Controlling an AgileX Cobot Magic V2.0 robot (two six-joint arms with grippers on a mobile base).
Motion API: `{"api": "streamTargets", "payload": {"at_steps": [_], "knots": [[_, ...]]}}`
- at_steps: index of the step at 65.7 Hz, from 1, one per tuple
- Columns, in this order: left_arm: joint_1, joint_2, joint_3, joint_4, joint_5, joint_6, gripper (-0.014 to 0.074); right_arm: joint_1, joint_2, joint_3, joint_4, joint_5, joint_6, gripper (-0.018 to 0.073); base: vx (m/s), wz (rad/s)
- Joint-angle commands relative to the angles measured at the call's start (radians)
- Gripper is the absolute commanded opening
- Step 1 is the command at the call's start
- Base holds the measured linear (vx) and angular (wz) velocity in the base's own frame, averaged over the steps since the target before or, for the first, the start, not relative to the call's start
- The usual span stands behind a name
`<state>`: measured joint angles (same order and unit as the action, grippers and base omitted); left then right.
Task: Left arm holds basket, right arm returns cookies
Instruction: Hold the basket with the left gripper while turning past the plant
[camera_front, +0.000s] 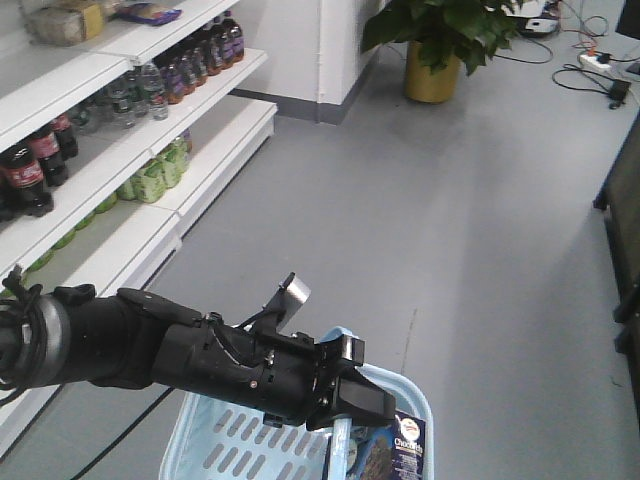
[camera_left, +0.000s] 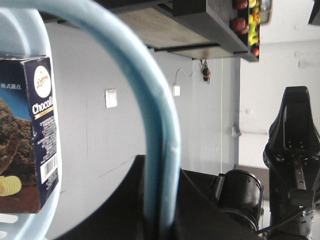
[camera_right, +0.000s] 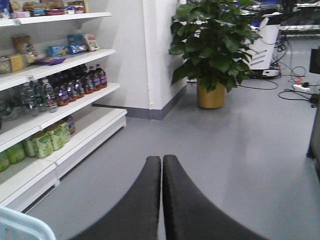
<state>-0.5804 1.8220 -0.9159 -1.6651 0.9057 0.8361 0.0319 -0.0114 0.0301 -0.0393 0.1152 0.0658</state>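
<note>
My left arm (camera_front: 200, 355), black with cables and a silver tab, reaches to the right. Its gripper (camera_front: 347, 398) is shut on the handle (camera_front: 340, 440) of the light blue basket (camera_front: 412, 388) at the bottom edge. In the left wrist view the handle (camera_left: 150, 100) runs down between the gripper's jaws (camera_left: 160, 200). The navy cookies box (camera_front: 410, 445) stands upright inside the basket, to the right of the handle; it also shows in the left wrist view (camera_left: 30, 125). My right gripper (camera_right: 162, 161) is shut and empty, over bare floor. A basket corner (camera_right: 20, 225) shows at its lower left.
White shelves (camera_front: 150, 120) with drink bottles (camera_front: 200, 60) and green packs (camera_front: 155, 175) run along the left. A potted plant (camera_front: 432, 45) stands at the back beside a white pillar (camera_right: 157, 50). Cables (camera_front: 590, 60) lie far right. A black arm part (camera_left: 292, 145) shows right of the handle.
</note>
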Motion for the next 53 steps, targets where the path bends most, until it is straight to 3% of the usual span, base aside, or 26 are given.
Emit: {"api": "streamTargets", "payload": {"at_steps": [1, 53], "knots": [[-0.001, -0.057, -0.024, -0.064, 0.073, 0.008, -0.0006, 0.001, -0.01, -0.002, -0.007, -0.077, 0.0, -0.0008, 0.1, -0.49], [-0.001, -0.057, -0.024, -0.064, 0.073, 0.008, -0.0006, 0.001, -0.01, -0.002, -0.007, -0.077, 0.0, -0.0008, 0.09, -0.39]]}}
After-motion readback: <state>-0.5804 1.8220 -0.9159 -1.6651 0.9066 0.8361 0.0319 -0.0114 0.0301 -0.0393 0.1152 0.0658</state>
